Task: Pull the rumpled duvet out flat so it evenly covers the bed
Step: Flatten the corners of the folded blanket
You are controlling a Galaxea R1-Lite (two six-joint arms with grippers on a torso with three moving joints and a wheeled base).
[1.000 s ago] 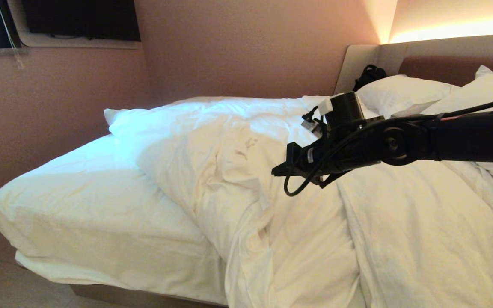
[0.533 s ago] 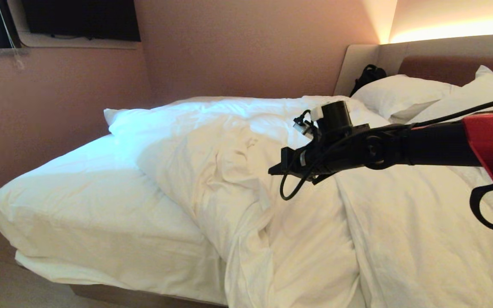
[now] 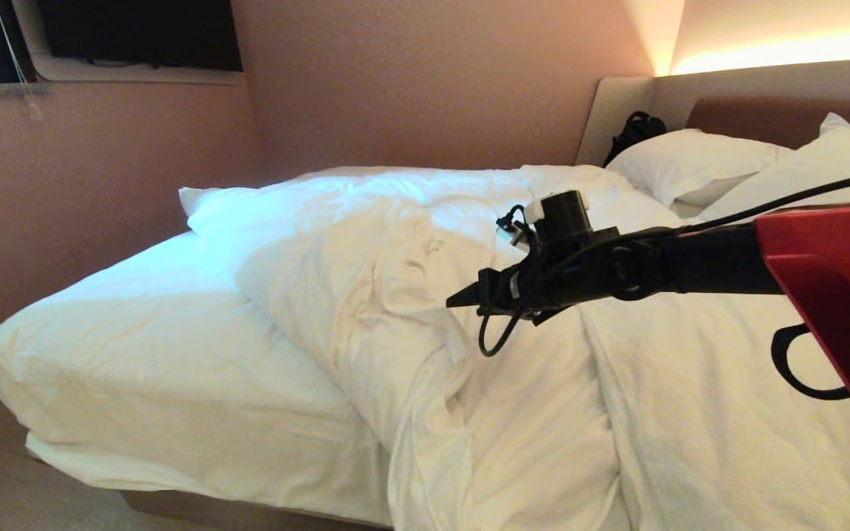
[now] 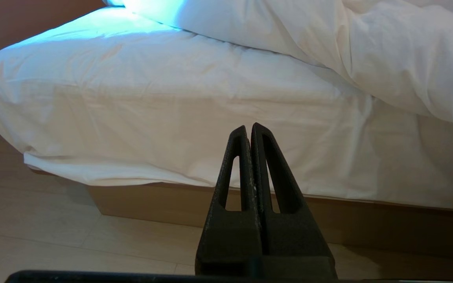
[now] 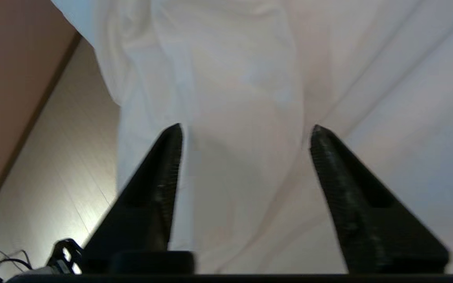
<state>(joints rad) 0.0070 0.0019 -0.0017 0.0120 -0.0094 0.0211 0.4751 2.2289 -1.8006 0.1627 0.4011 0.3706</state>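
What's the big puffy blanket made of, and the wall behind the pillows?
The duvet looks like matte white cotton over soft filling: it creases and puffs. The headboard seems padded beige and brown upholstery, smooth; whether fabric or leather, I can't tell.

The duvet [image 3: 469,310] is soft matt white cloth, heavily creased. Beside it, the bed [image 3: 159,369] shows a smoother, tauter white cotton sheet over a matt tan wooden-looking base. Below the bed, the floor [image 4: 53,236] is pale wood-grain plank with slight sheen. The left gripper [image 4: 249,131] looks like rough, grainy black plastic.
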